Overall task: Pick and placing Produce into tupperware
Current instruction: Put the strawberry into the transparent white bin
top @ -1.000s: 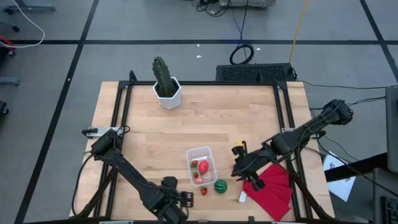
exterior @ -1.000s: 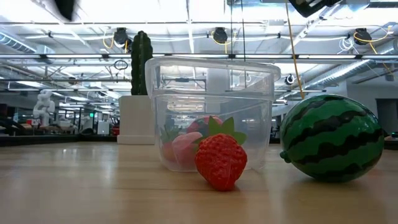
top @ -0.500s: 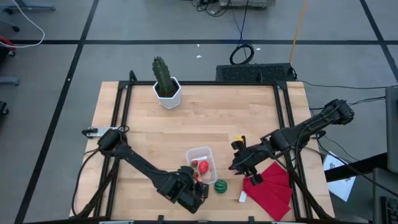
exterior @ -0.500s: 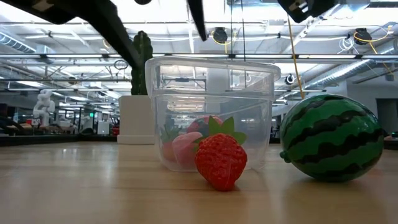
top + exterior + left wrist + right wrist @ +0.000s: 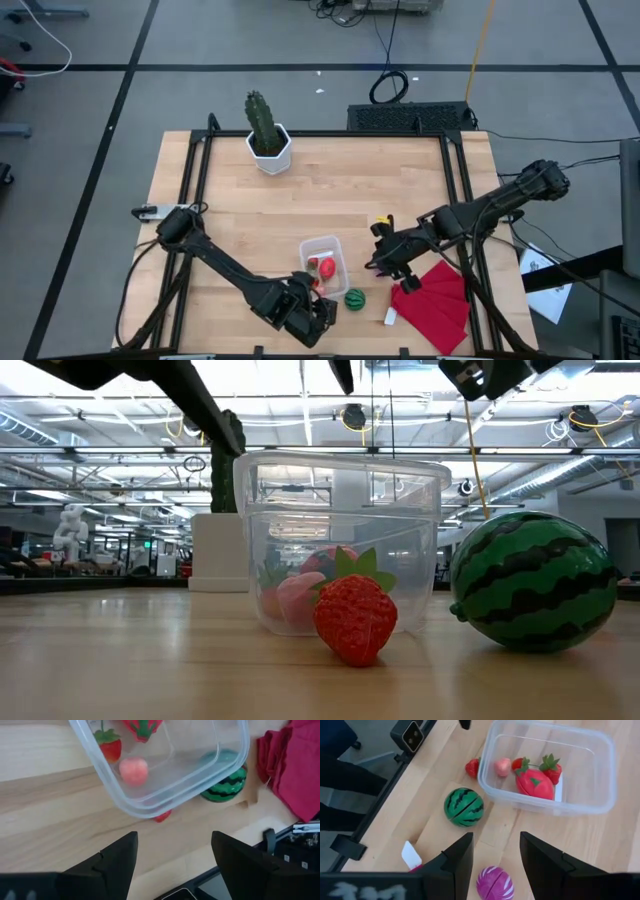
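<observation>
Strawberry touches tupperware rim beneath empty wide left claw; right claw gapes empty.

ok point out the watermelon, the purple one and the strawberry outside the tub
watermelon (image 5: 464, 807), right wrist view, middle of its striped top
purple piece (image 5: 495, 883), right wrist view, centre of its top
loose strawberry (image 5: 355, 617), low view, middle of its red body

High view looks straight down; low view sits level at tabletop; both wrist views share the tupperware.
</observation>
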### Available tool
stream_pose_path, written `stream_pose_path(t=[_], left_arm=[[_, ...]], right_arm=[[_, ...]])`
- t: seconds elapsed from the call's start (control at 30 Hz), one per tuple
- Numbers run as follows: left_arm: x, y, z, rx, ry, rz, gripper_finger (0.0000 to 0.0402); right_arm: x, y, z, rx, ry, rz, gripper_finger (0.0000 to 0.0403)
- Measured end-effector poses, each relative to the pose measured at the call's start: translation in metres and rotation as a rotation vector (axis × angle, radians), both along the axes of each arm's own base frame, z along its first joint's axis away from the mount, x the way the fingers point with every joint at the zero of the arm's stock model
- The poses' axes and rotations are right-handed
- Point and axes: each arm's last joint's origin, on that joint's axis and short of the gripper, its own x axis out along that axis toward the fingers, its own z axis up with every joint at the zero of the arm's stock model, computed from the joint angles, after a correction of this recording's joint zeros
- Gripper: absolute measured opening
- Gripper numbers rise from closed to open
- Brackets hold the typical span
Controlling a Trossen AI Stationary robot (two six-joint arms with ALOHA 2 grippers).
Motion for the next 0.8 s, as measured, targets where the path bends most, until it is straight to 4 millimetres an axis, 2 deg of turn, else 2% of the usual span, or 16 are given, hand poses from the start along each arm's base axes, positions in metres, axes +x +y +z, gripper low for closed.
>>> stream_pose_path(t=[0.33, 0.8], left_arm=[[0.015, -0.007, -0.027, -0.04, -0.005, -0.01, 0.0257], [0.025, 0.011, -0.03, 0.014, 0.011, -0.025, 0.0257]], right_arm=[[0.003, -0.006, 0.0, -0.014, -0.015, 0.001, 0.0153], [0.003, -0.007, 0.0, -0.021, -0.017, 0.006, 0.0153]])
